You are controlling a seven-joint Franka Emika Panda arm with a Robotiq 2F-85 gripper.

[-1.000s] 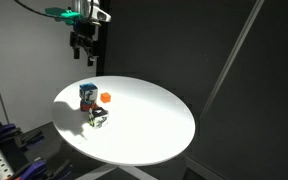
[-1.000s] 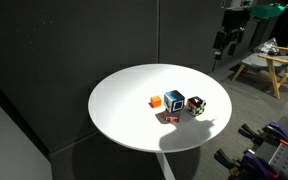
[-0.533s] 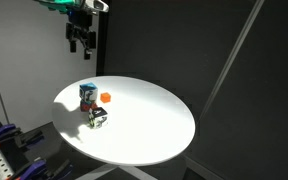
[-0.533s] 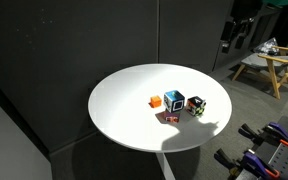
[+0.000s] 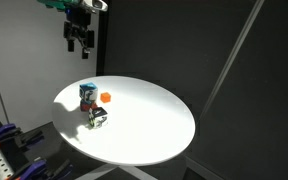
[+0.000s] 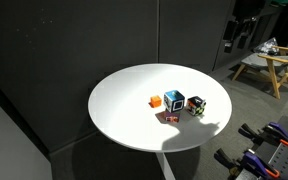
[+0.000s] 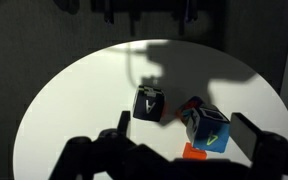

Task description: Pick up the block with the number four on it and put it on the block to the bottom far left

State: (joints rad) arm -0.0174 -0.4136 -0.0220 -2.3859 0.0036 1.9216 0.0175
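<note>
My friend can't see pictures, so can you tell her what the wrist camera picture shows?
A round white table, seen from above, holds a black-and-white cube, a cube with a blue top beside it, and a little orange piece.

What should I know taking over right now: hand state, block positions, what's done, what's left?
Hand: open, empty, high above the round table.
Blue-topped block: beside the orange piece and the black-and-white cube.
Red-and-yellow block: only a reddish bit shows right below the blue-topped block; apparently stacked under it.
Done: placing, it seems. Left: confirm the stack from closer.
</note>
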